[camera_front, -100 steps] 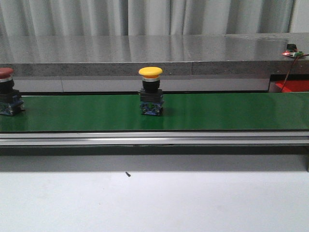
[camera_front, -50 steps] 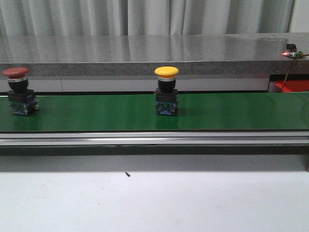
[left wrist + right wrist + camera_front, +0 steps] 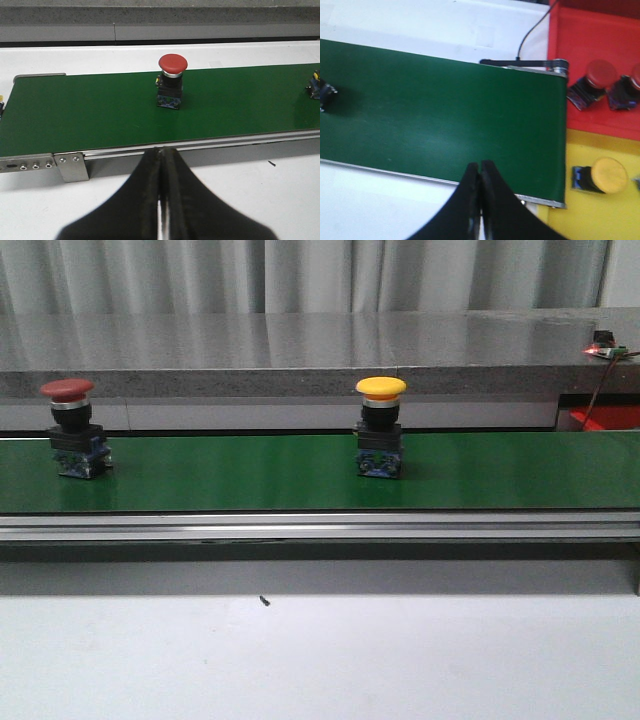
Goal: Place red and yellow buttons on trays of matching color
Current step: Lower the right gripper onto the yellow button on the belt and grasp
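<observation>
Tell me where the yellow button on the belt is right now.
In the front view the yellow button stands upright on the green belt, a bit right of centre, with the red button far to its left.

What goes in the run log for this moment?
red button: on belt | yellow button: on belt | left gripper: shut, empty | right gripper: shut, empty
</observation>
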Action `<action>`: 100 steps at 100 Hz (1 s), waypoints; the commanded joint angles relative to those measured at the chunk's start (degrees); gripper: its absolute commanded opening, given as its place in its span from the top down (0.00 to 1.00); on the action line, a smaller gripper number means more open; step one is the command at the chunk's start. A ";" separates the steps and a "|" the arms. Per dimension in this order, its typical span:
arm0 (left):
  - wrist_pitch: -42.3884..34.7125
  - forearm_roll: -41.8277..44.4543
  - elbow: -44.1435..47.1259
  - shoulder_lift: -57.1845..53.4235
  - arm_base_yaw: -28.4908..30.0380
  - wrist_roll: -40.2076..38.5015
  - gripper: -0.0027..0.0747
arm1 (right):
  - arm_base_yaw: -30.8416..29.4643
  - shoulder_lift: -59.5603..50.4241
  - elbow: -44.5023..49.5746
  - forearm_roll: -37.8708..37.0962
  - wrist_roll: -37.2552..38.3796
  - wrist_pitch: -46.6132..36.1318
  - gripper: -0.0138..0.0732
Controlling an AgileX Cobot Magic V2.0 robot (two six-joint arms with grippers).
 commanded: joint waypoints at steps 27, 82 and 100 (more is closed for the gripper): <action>-3.59 -1.20 -1.48 0.49 -0.45 -0.63 0.99 | 10.05 17.35 -17.29 1.89 -0.52 6.95 0.21; -3.59 -1.20 -1.48 0.49 -0.45 -0.63 0.99 | 15.17 33.98 -30.80 5.11 -6.02 10.88 0.20; -3.59 -1.20 -1.48 0.49 -0.45 -0.63 0.99 | 15.17 36.67 -31.09 5.11 -6.02 6.64 0.32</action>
